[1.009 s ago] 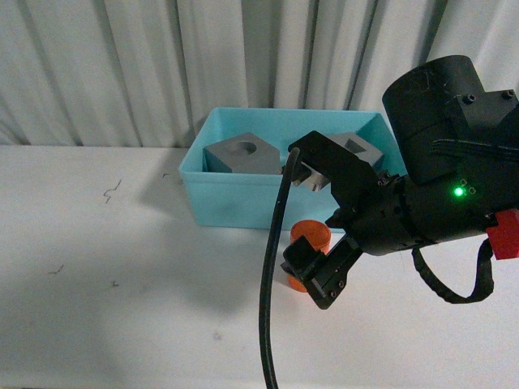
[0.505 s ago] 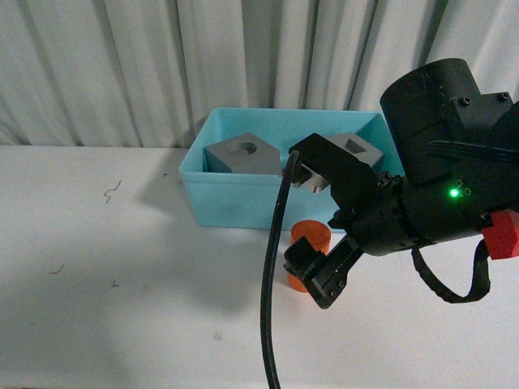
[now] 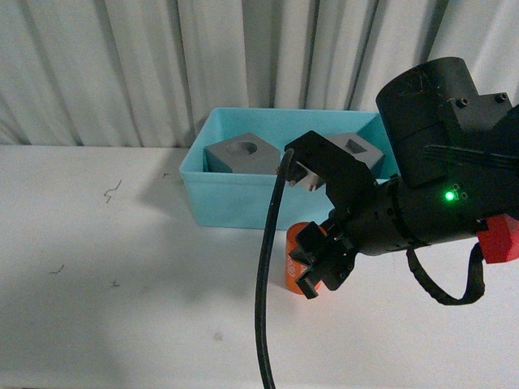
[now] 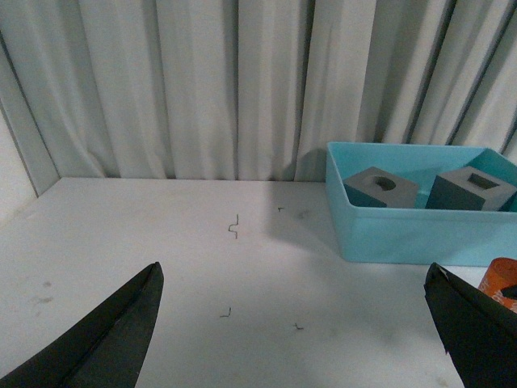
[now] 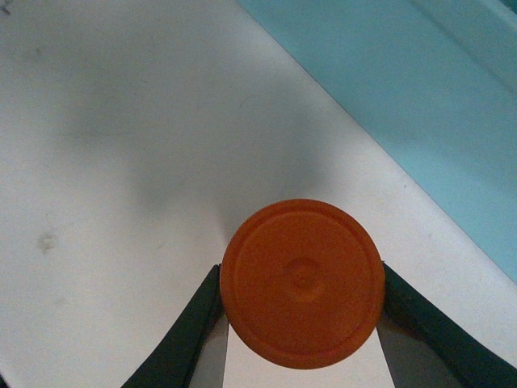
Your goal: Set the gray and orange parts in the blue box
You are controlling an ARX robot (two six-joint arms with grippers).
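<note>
In the right wrist view the orange cylinder (image 5: 302,282) is seen end-on from above, its round top filling the gap between the two black fingers (image 5: 182,339), which press against its sides; the jaws of the right gripper (image 5: 300,323) are thus pinching it. That contact is hidden in the front view, where the right gripper (image 3: 318,261) covers most of the orange cylinder (image 3: 293,258) and only an orange strip is seen, standing on the white bench (image 3: 122,324) just in front of the blue box (image 3: 235,198). A black cable (image 3: 268,292) hangs down in front of the arm there.

The left gripper (image 4: 299,323) is shown only in the left wrist view: its two dark fingertips (image 4: 121,331) sit at opposite lower corners of that picture, so its jaws are spread wide with nothing between them, above bare bench (image 4: 161,242).

Further back, the blue box (image 4: 404,234) stands near the far edge of the bench, before a pale curtain (image 3: 162,57). Inside it lie the gray cube with a round recess (image 3: 241,156) and, beside it, the gray cube with a square recess (image 3: 357,150). The second is partly hidden by the arm in the front view, while both are seen whole in the left wrist view.
</note>
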